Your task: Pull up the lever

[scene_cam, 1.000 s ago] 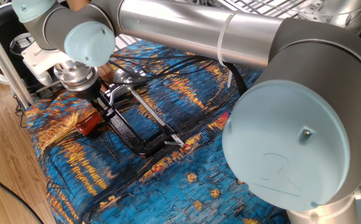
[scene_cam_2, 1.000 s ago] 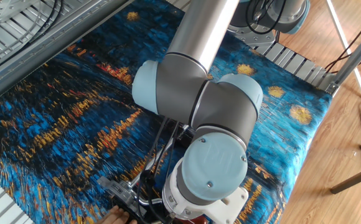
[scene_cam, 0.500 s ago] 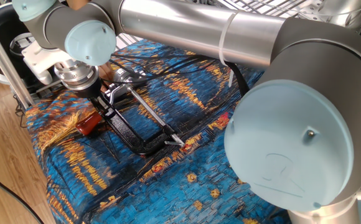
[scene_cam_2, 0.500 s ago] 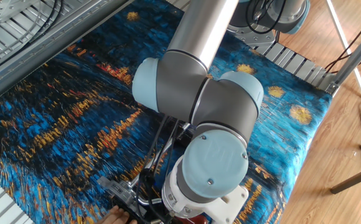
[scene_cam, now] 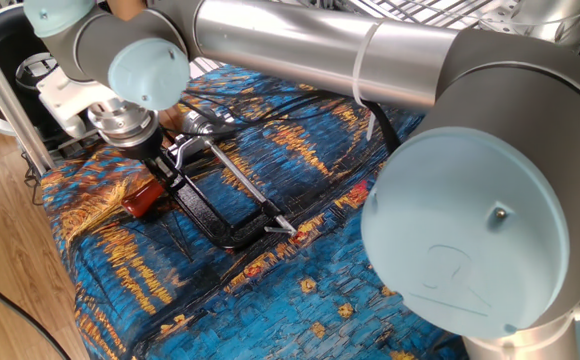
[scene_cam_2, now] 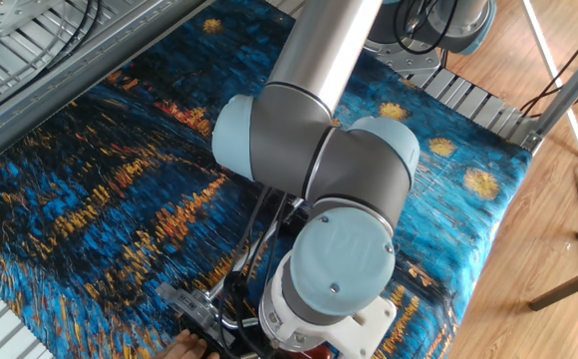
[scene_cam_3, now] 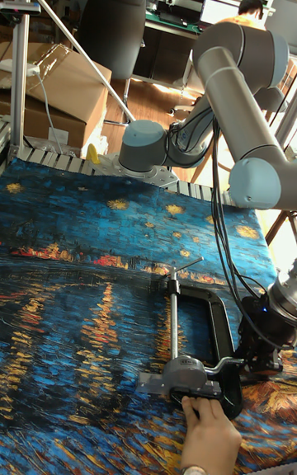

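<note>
The lever (scene_cam: 142, 197) shows its red-orange sleeve lying low on the cloth at the left end of the black C-shaped clamp frame (scene_cam: 213, 224). My gripper (scene_cam: 164, 172) comes down from the wrist just right of the sleeve. Its black fingers (scene_cam: 158, 160) stand close together on the lever's bar. In the tall fixed view the gripper (scene_cam_3: 252, 357) sits at the clamp's near right corner and hides the lever. In the other fixed view the wrist covers both gripper and lever.
A person's hand (scene_cam_3: 209, 434) presses on the clamp's silver base (scene_cam_3: 186, 375). The long silver rod (scene_cam: 242, 183) runs across the frame. The table is covered by a blue and orange cloth (scene_cam: 300, 280). A metal post (scene_cam: 0, 85) stands at the left edge.
The arm has crept very slightly to the right. The clamp, the lever and the person's hand have not visibly moved.
</note>
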Available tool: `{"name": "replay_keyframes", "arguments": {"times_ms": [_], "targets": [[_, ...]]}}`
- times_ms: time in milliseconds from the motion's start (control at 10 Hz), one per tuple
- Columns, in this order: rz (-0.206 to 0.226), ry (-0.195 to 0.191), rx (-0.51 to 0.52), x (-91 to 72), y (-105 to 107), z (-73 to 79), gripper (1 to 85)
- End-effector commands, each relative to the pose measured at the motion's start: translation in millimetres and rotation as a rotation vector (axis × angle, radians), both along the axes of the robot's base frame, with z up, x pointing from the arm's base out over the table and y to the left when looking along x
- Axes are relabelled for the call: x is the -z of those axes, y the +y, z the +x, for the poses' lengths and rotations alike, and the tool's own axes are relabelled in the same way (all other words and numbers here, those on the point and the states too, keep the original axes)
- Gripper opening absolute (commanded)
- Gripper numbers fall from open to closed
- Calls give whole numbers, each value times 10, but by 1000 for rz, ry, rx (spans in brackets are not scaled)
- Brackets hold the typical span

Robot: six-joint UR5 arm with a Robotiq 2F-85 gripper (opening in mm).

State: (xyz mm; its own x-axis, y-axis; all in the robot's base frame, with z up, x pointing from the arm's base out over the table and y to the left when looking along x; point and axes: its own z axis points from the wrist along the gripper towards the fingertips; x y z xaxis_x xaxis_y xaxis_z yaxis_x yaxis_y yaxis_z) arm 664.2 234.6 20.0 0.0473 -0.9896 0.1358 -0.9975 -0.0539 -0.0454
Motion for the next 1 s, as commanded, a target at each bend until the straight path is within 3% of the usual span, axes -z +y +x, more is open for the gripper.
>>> {"name": "replay_keyframes", "arguments": {"times_ms": [0, 300, 500, 600, 700, 800, 900], "targets": [[17, 7, 2, 52, -5, -25, 267], [4, 5, 52, 60, -21, -91, 117], [-60, 18, 49, -116, -12, -72, 90], [-61, 21, 65, -175, 57, -65, 90], [-1, -12, 70, -149, 204, 23, 90], [7, -19, 66, -148, 215, 48, 90], [51, 0, 42, -113, 182, 39, 127]]}}
